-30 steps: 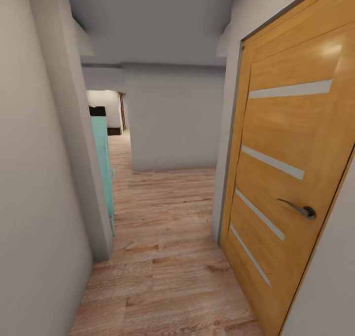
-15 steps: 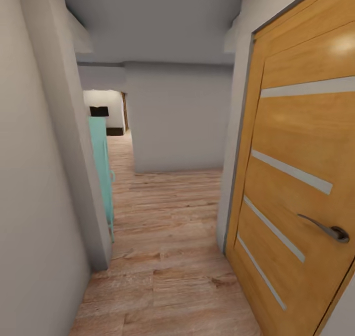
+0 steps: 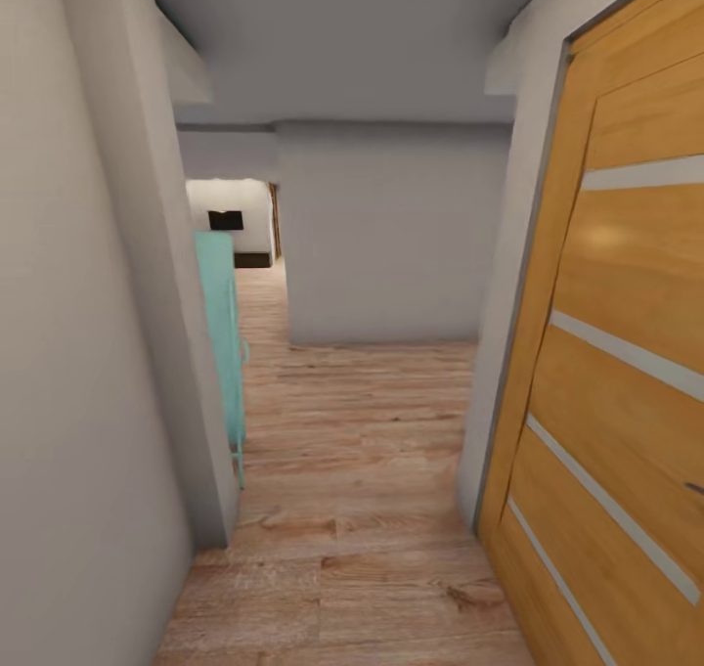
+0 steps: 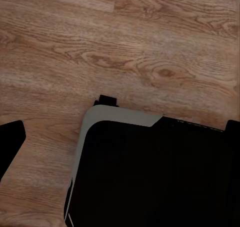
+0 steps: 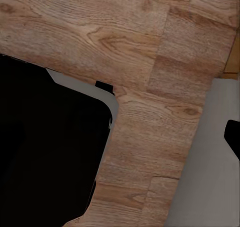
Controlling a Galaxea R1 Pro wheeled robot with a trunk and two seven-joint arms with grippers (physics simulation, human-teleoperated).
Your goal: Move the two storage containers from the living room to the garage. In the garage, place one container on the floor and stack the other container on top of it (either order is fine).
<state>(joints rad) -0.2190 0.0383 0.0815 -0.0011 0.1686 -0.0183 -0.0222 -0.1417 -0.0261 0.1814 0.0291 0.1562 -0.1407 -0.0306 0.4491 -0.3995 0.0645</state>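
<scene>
Robot stood in narrow hallway; wooden door close at right, teal cabinet left. Risk: base clipping door. Jaw state: cannot tell

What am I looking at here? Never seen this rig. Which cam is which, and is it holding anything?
It is a simulated wheeled robot with two arms, driven remotely. The big picture comes from its head camera: a hallway with a wood-plank floor, an orange wooden door at the right, a turquoise cabinet behind the left wall corner, and a grey wall ahead. The two small pictures come from cameras on the left and right wrists, pointing down at the same planks and at the robot's dark base. Whether either pincer is holding anything cannot be told from these pictures.
</scene>
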